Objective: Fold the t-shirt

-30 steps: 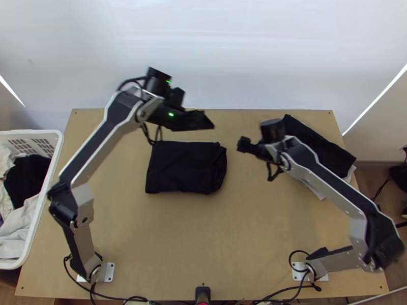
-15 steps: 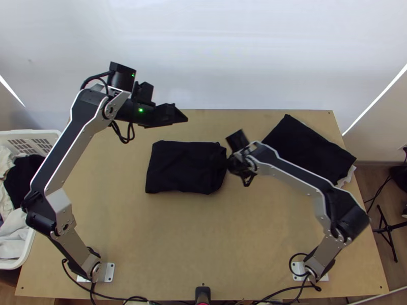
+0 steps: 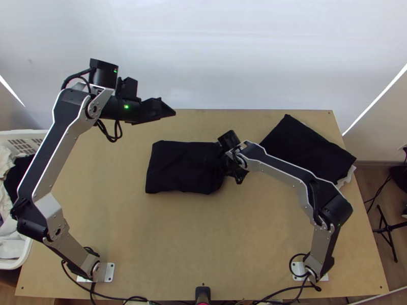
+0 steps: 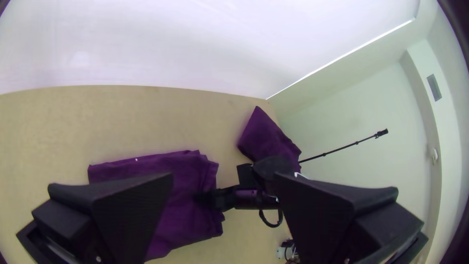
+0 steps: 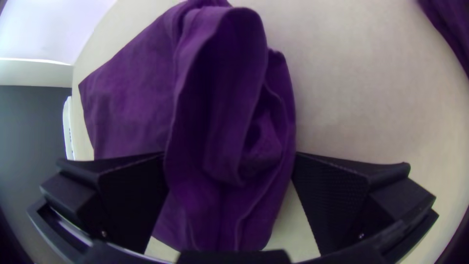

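Past the left edge of the light wooden table [image 3: 244,244] sits a white slatted plastic laundry basket [image 3: 21,132], with pale crumpled cloth [image 3: 7,165] inside.

The black two-fingered left gripper [image 3: 164,110] hangs above the table's far edge, left of its middle. The left wrist view has its fingers [image 4: 134,208] spread wide apart.

The folded dark fabric t-shirt [image 3: 178,165] lies on the table, a little left of its middle and nearer the far edge. From above I make out a compact rectangle, its long axis running left to right parallel to the table's near edge, the neat side facing left and the looser end facing right. The right wrist view opens that end up: a raised curl of cloth over a hollow, with rumpled layers beside it.

The black two-fingered right gripper [image 3: 229,161] is at that loose end, near the table's middle. In its wrist view the fingers [image 5: 332,200] stand apart with cloth between them; whether they touch it, I honestly can't tell.

At the table's far right corner lies a second dark folded cloth [image 3: 305,147], slanted, over something white [image 3: 348,178]. Beyond the table's right edge stands a thin black tripod [image 3: 387,229].
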